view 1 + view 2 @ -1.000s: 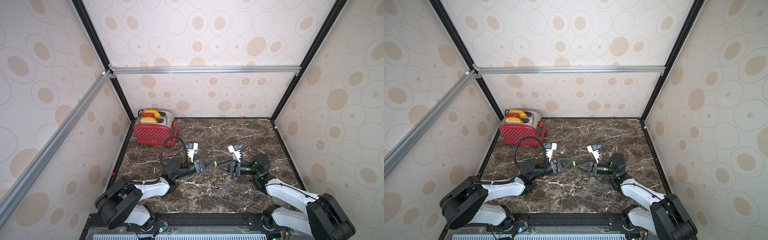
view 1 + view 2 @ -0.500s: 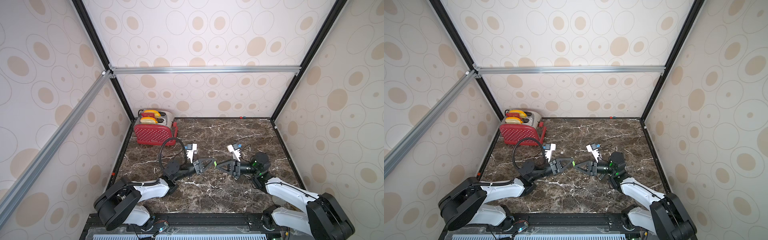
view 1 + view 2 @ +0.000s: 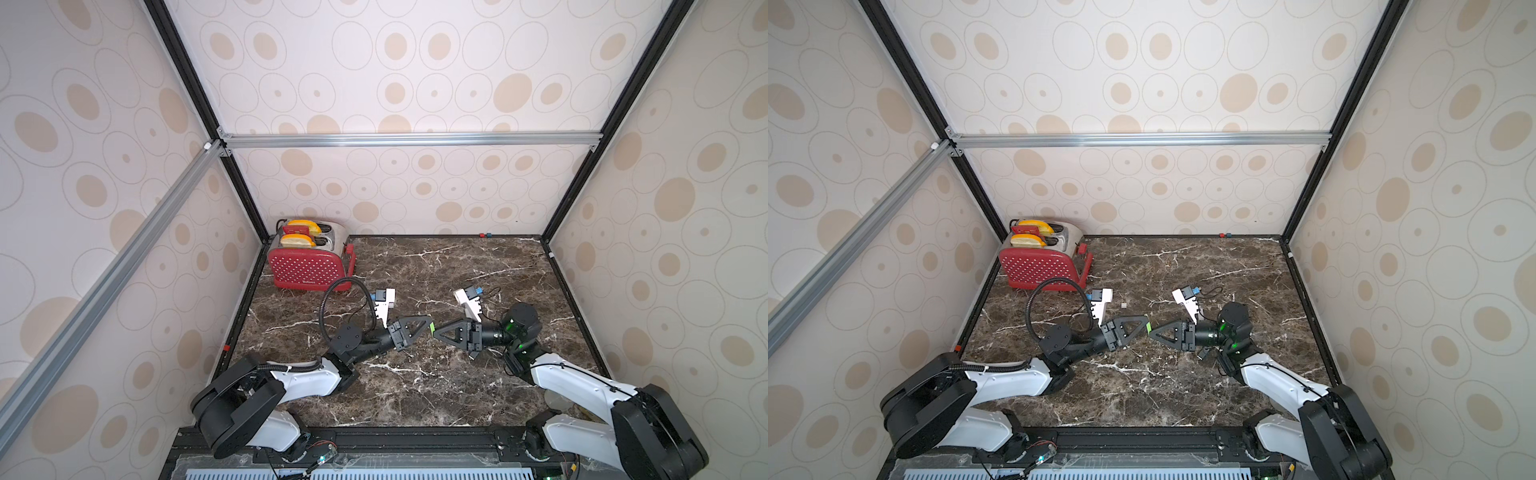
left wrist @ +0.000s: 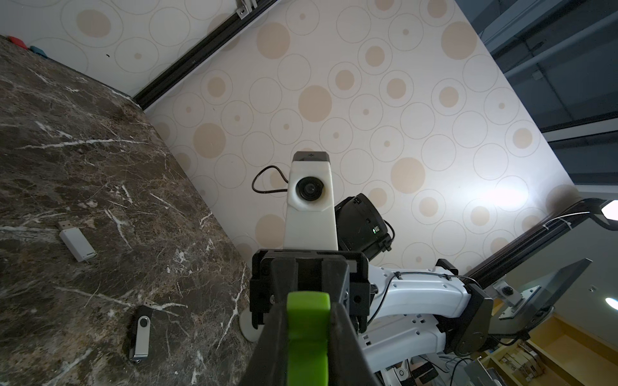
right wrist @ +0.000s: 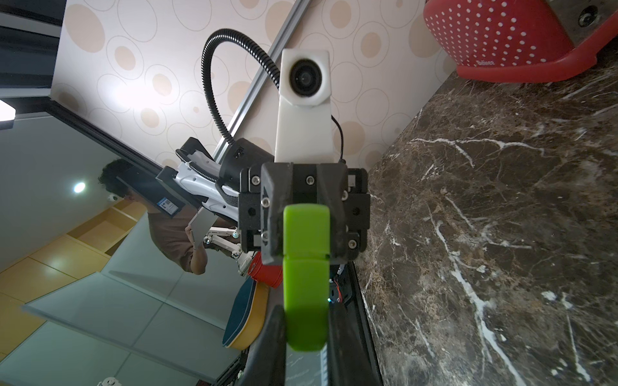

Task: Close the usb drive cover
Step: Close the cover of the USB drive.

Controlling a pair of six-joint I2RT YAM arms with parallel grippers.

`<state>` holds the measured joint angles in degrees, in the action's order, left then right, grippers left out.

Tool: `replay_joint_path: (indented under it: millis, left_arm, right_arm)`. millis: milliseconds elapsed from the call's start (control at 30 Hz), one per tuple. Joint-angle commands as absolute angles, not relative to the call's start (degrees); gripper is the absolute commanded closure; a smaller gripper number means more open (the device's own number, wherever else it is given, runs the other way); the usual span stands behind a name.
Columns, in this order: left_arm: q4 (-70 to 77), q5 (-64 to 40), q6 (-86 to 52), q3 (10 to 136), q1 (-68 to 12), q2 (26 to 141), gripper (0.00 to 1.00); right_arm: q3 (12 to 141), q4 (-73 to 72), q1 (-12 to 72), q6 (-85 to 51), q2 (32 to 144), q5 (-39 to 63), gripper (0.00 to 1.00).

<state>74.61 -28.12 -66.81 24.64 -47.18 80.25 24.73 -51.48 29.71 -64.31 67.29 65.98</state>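
Here, left end effector (image 3: pixel 428 322) and right end effector (image 3: pixel 436 333) pinch the green usb drive (image 5: pixel 306 284), clear of walls (image 3: pixel 415 195).

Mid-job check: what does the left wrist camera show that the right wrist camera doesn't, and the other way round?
Left wrist only: a white USB stick with its plug bare and a black swivel USB drive, both lying on the marble tabletop. Right wrist only: the red toaster. Both: the green USB drive pinched between the left gripper and right gripper, above that tabletop.
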Motion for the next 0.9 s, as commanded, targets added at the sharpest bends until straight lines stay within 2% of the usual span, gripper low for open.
replay_joint_path:
  millis: [0, 867]
  left_arm:
    - [71.19, -40.43, -67.06, 22.4, -52.82, 81.29, 1.0]
    - [67.74, -42.36, -64.91, 20.57, -57.73, 81.5, 1.0]
  right_arm:
    - [28.92, -56.78, 28.49, -64.05, 67.17, 57.39, 1.0]
    - [30.01, -55.21, 26.41, -64.3, 66.35, 58.24, 1.0]
